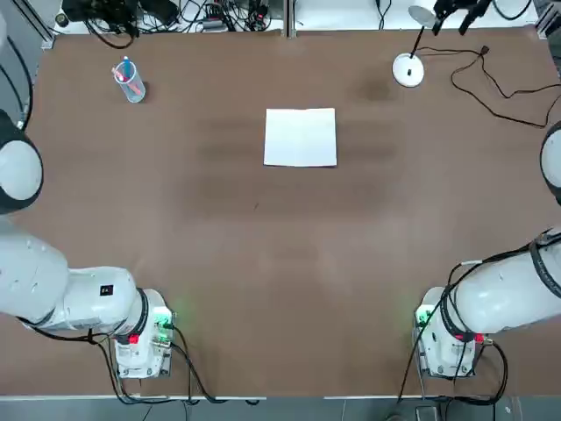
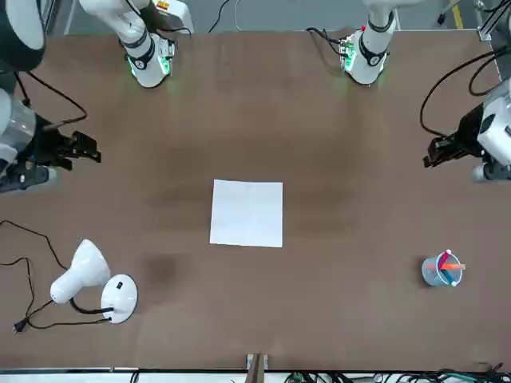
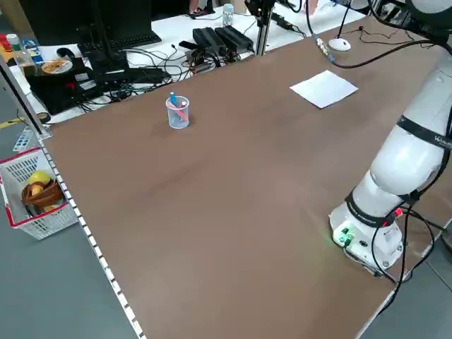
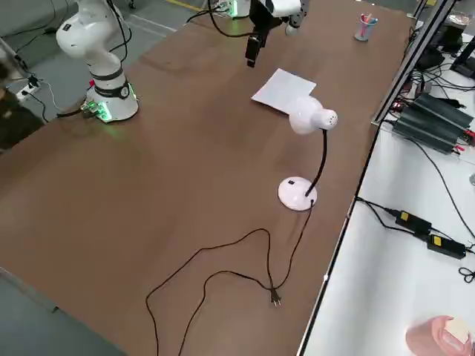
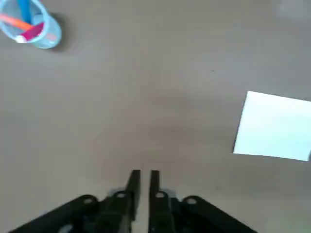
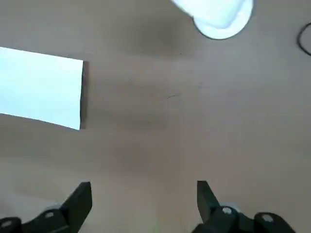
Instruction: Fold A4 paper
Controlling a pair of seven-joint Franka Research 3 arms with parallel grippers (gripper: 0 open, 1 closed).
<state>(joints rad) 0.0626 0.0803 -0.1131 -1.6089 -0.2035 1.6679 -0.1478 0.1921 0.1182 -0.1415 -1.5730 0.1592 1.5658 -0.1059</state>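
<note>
We see the thin, plain white A4 paper (image 1: 301,137) lying flat mid-table on the brown tabletop (image 1: 263,263), while our left gripper (image 5: 145,175), fingers nearly together, and right gripper (image 6: 144,190), fingers spread wide, hover well apart from it at either side.

1. The left arm rises from its base at the lower left of the top view and bends out over the left edge of that frame.
2. The left gripper (image 2: 435,152) hangs at the right edge of the front view, above the table, holding nothing.
3. Its fingers (image 5: 134,180) are closed together, almost touching.
4. The right arm rises from its base at the lower right of the top view.
5. The right gripper (image 2: 88,148) hangs at the left edge of the front view, empty.
6. Its fingers (image 6: 83,194) stand wide apart.
</note>
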